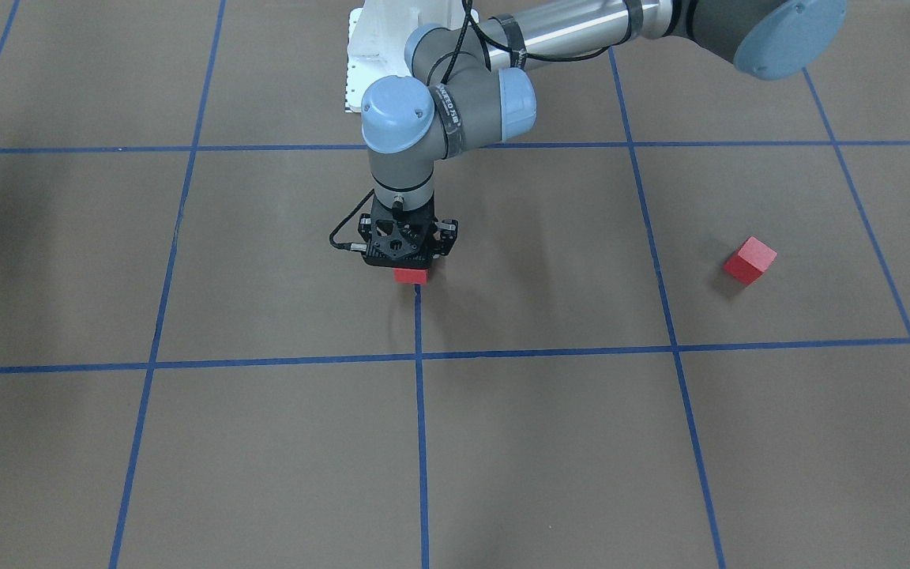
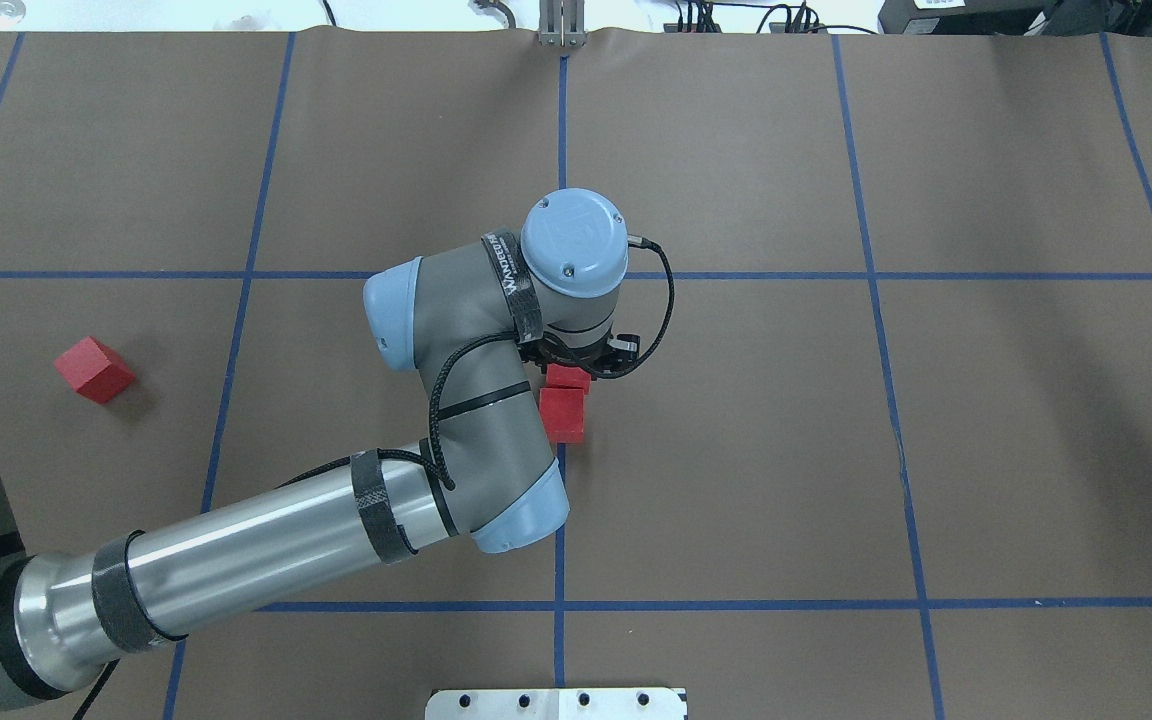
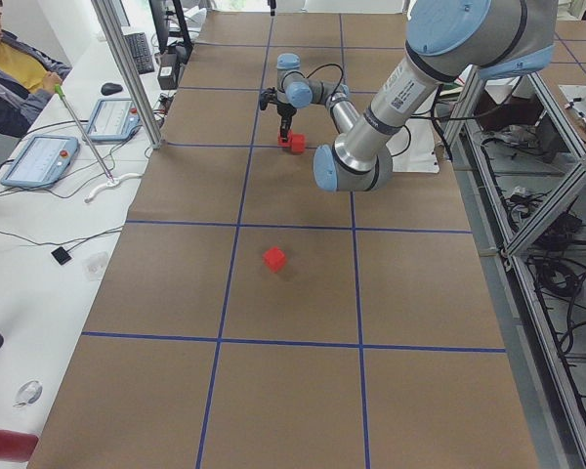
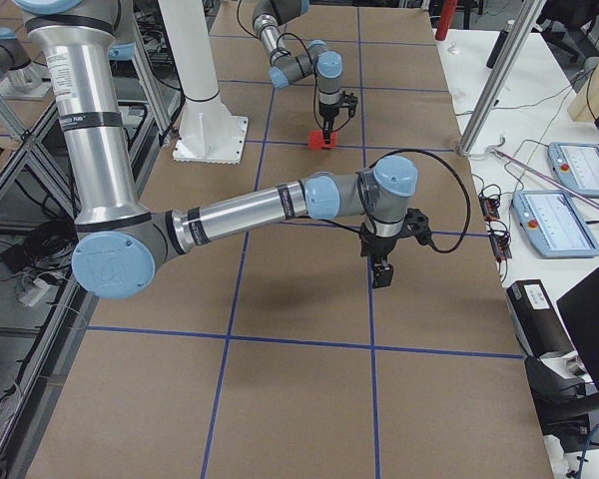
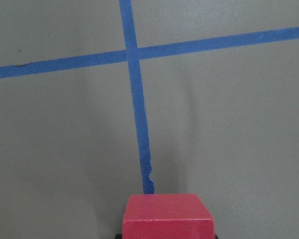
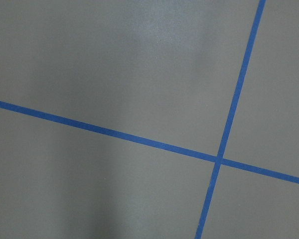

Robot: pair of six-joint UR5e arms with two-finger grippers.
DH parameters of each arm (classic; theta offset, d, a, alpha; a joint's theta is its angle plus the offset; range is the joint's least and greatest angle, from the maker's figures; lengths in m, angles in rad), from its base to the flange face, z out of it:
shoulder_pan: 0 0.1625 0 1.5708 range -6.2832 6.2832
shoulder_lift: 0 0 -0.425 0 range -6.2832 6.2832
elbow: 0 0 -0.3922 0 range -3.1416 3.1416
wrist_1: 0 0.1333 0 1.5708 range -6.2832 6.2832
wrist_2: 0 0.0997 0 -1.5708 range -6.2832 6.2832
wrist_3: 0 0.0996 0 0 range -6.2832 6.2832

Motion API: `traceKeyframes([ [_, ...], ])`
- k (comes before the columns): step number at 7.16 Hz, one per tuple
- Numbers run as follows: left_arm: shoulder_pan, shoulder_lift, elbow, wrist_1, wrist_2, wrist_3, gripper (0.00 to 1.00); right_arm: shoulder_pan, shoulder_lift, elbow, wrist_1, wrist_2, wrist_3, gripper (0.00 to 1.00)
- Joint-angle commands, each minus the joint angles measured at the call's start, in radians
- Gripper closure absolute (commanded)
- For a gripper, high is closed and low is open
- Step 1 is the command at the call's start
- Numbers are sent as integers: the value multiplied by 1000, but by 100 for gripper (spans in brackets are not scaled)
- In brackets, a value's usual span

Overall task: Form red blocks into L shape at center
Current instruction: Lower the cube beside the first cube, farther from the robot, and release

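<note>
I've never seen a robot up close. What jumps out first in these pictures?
A big grey-and-blue left arm bends over the middle, its gripper down on one red cube, with a second cube close beside it. A third cube sits alone, well off toward that arm's own side, on brown paper crossed by blue tape lines.

My counter (image 2: pixel 1036 450) wears matt brown paper crossed by smooth blue tape lines (image 2: pixel 736 605). The small red cubes (image 2: pixel 94 369) look matt. My left arm's silver tube (image 2: pixel 236 558) is glossy metal.
</note>
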Motion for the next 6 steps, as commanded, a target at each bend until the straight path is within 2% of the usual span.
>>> traceKeyframes([
  [1,1,2,0,-2,0,-27,97,0,0,0,0,-2,1,0],
  [6,2,2,9,-3,0,-29,92,0,0,0,0,-2,1,0],
])
